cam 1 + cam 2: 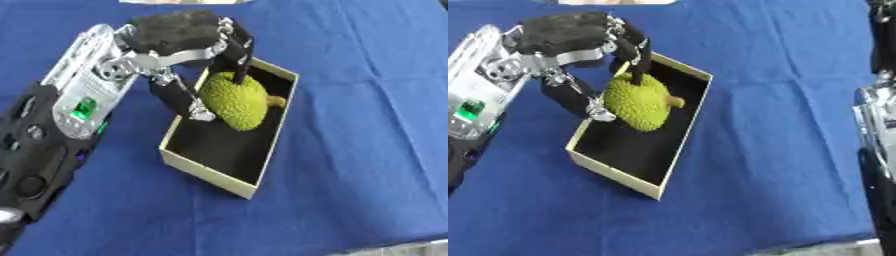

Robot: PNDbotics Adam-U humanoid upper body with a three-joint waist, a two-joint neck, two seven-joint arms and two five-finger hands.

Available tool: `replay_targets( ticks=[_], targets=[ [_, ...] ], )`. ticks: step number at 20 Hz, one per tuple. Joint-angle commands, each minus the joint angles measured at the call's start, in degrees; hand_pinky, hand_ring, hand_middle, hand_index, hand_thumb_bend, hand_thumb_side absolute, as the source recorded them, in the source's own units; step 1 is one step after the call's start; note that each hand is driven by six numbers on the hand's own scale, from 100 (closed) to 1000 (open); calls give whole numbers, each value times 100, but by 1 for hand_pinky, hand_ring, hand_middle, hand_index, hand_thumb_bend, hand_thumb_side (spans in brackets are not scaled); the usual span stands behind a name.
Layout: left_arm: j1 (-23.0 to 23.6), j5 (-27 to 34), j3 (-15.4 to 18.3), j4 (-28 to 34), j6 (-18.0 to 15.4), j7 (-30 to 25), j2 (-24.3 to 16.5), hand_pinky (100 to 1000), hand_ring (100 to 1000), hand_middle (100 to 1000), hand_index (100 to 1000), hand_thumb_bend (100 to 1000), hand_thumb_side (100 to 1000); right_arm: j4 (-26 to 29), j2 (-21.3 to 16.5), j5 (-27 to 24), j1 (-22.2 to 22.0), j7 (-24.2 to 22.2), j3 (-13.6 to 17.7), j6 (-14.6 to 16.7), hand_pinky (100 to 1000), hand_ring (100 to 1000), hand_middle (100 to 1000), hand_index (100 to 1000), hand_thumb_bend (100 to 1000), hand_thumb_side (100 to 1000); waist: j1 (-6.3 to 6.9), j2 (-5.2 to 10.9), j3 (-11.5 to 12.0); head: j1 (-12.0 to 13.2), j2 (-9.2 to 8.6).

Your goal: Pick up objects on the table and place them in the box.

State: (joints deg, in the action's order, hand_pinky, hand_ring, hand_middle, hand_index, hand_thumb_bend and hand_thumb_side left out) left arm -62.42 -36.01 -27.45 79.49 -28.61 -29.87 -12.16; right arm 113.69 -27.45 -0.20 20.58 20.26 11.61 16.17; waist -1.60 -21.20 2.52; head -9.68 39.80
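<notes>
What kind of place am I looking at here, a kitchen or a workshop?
Probably a robot test bench rather than a kitchen: a table under a plain blue cloth, one open cardboard box, and the left hand lowering a spiky green fruit into it.

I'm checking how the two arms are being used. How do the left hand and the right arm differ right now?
The left hand is over the box, fingers and thumb curled round the bumpy green fruit; the right arm hangs idle at the right edge of the right eye view, its hand partly in view. The left arm reaches across the blue cloth; the right arm stays clear of the box. Both are black with silver parts.
</notes>
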Motion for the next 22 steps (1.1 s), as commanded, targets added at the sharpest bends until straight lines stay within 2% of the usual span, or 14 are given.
replay_targets(
  ticks=[1,3,4,5,7,11,18,20,22],
  targets=[
    [-66,-94,18,-24,-53,-98,30,621,431,616,580,571,100,90,-109,-19,21,27,61,11,779,717,619,795,100,557,-17,108,-9,-17,33],
    [-60,-110,27,-45,-78,-119,35,621,431,616,580,571,100,90,-108,-17,20,29,61,11,779,717,619,795,100,557,-17,107,-9,-17,34],
    [-58,-128,9,-51,-99,-138,31,719,584,735,725,646,100,90,-106,-17,18,31,61,10,779,717,619,795,100,559,-17,106,-9,-17,34],
    [-62,-172,-27,-40,-149,-189,24,802,711,817,820,746,100,90,-100,-18,15,33,63,7,779,717,618,795,100,559,-18,105,-7,-18,35],
    [-64,-286,-32,13,-280,-324,18,857,776,864,857,760,100,90,-91,-19,13,37,65,2,779,717,618,795,100,560,-21,105,0,-19,37],
    [-47,-409,74,90,-402,-411,13,882,805,882,876,739,100,90,-83,-12,-2,45,71,-10,779,717,618,795,100,560,-28,107,10,-24,34],
    [-44,-321,226,301,-282,-275,3,878,793,877,854,731,100,90,-78,-5,-3,58,74,-15,779,718,618,795,100,556,-39,121,29,-12,22],
    [-27,-198,336,395,-176,-166,-24,865,764,864,825,666,100,90,-78,-4,-1,65,78,-10,779,718,619,794,100,553,-43,126,37,-7,12],
    [26,-36,521,564,-35,-11,-89,843,698,831,804,495,100,90,-83,-1,6,77,89,7,779,719,619,794,100,544,-57,138,66,-16,-4]
  ],
)
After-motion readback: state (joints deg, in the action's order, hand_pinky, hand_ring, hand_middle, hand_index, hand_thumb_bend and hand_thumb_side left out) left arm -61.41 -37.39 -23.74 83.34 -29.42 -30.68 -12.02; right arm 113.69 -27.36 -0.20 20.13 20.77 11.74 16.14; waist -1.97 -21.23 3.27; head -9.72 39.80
